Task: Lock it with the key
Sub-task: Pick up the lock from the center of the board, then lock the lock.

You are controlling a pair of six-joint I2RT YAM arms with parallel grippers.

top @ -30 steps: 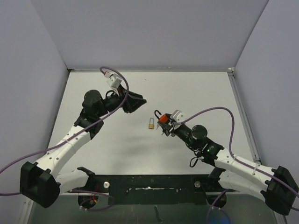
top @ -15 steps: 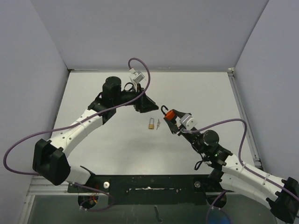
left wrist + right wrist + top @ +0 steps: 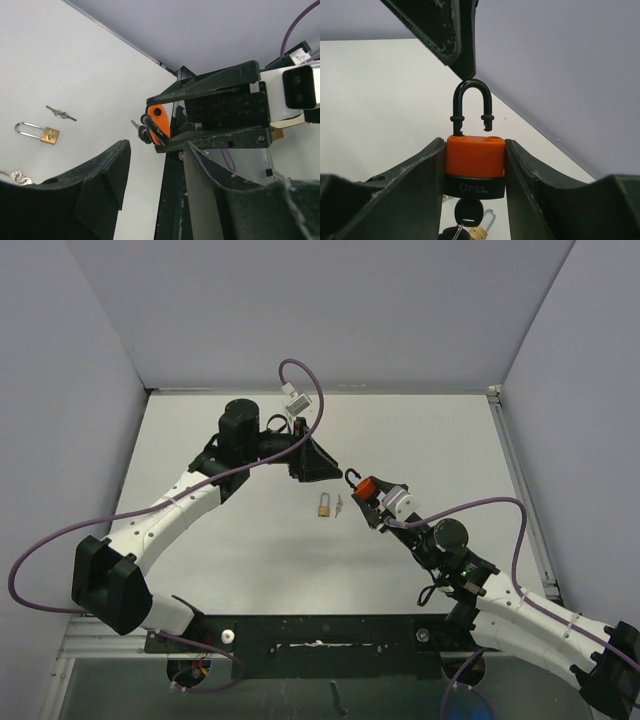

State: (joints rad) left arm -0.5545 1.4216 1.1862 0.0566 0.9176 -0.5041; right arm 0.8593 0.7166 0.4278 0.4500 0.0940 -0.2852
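The left gripper (image 3: 325, 465) and the orange padlock (image 3: 365, 485) nearly meet (barely a gap); a brass padlock (image 3: 325, 507) and keys (image 3: 339, 505) lie just below; the far table (image 3: 430, 440) offers room.

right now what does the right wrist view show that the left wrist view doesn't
Only the right wrist view: the orange padlock head-on, the gap where its shackle has sprung open, and the OPEL lettering. Only the left wrist view: loose keys lying on the table, and the right claw seen from outside. Both: the orange padlock clamped in the right claw with a key in its underside, and the brass padlock on the table.
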